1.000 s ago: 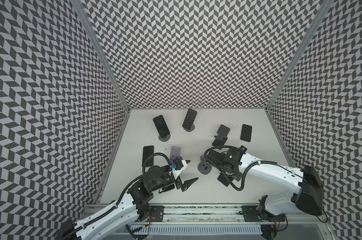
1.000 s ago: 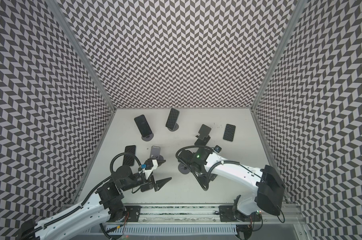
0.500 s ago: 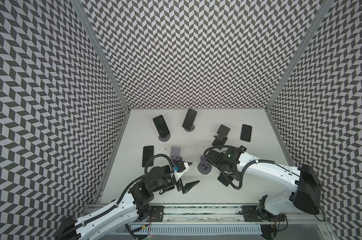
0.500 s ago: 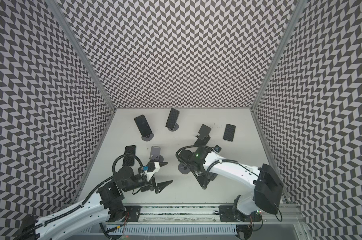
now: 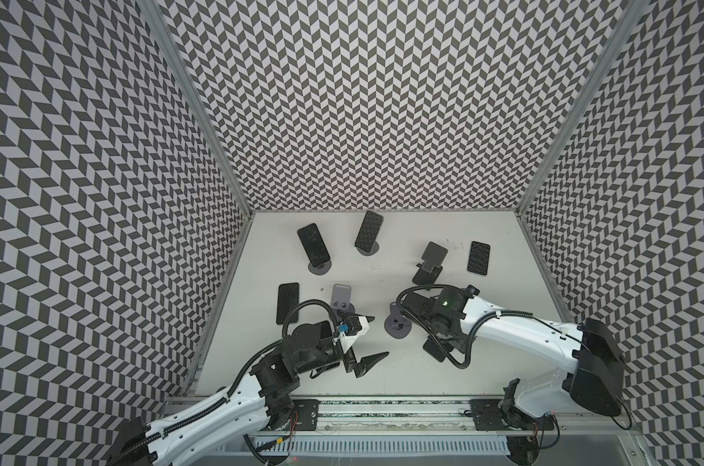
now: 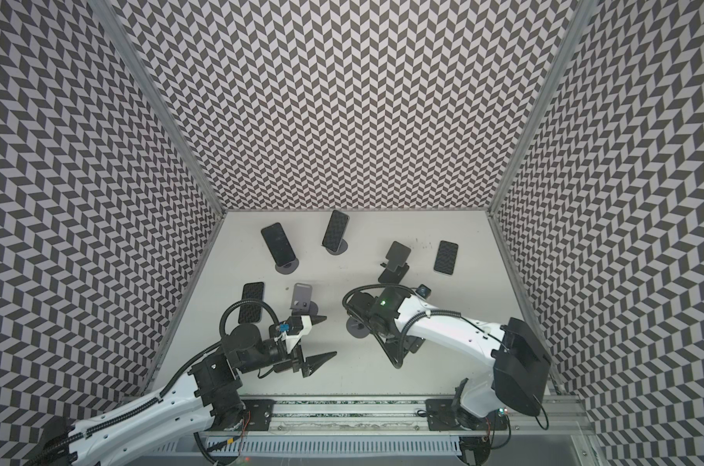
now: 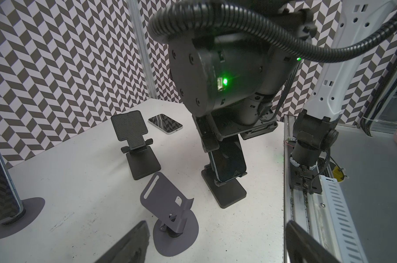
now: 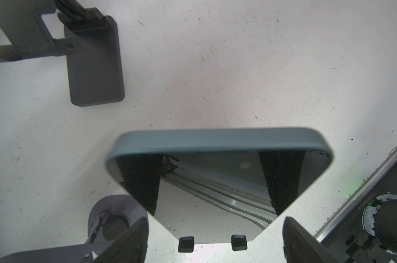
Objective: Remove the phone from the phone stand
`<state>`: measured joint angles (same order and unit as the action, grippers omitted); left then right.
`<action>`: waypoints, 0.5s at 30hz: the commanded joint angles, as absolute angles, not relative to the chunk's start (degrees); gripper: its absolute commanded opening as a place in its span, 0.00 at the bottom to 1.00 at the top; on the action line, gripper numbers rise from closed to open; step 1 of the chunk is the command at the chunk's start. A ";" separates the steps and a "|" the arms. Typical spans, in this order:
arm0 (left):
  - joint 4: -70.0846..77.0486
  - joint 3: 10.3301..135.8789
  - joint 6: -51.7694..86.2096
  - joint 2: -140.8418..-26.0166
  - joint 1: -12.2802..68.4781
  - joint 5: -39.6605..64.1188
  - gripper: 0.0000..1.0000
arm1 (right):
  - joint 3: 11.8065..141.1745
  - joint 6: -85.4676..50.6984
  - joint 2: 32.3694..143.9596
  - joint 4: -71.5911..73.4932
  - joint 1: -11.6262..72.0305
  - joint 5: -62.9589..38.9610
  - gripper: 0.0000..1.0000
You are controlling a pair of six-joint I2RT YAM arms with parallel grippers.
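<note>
A dark phone [image 8: 215,182] with a blue-grey rim leans on a black phone stand [image 7: 229,193] near the table's front centre. Two small lips [image 8: 186,244] of the stand hold its lower edge. My right gripper [image 8: 215,218] comes down over the phone from above and is open. One finger [image 8: 129,241] stands on each side of the phone, with a thin strip of table showing between each and its edge. In both top views the right wrist hides most of the phone [image 5: 437,349]. My left gripper [image 5: 379,336] hovers open and empty to its left.
An empty grey round-base stand [image 7: 170,200] sits between the two grippers. An empty black stand [image 5: 429,264] and an empty grey one [image 5: 341,300] stand farther back. Two phones rest on stands at the back [image 5: 313,248] [image 5: 368,230]. Two lie flat [image 5: 287,302] [image 5: 478,258].
My left gripper has drifted slightly toward the front of the table. The right arm has shifted only a little over the phone, which stays on its stand.
</note>
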<state>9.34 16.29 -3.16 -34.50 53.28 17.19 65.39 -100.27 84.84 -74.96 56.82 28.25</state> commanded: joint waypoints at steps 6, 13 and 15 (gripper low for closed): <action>9.32 16.26 -3.95 -34.42 53.70 16.79 0.93 | 64.91 -101.78 85.17 -75.83 56.69 29.41 0.90; 9.38 16.18 -3.68 -34.75 53.79 16.53 0.93 | 64.23 -102.48 85.25 -75.79 56.58 29.35 0.88; 9.34 16.21 -3.64 -34.87 53.88 16.52 0.93 | 64.12 -102.57 85.26 -75.75 56.44 29.51 0.88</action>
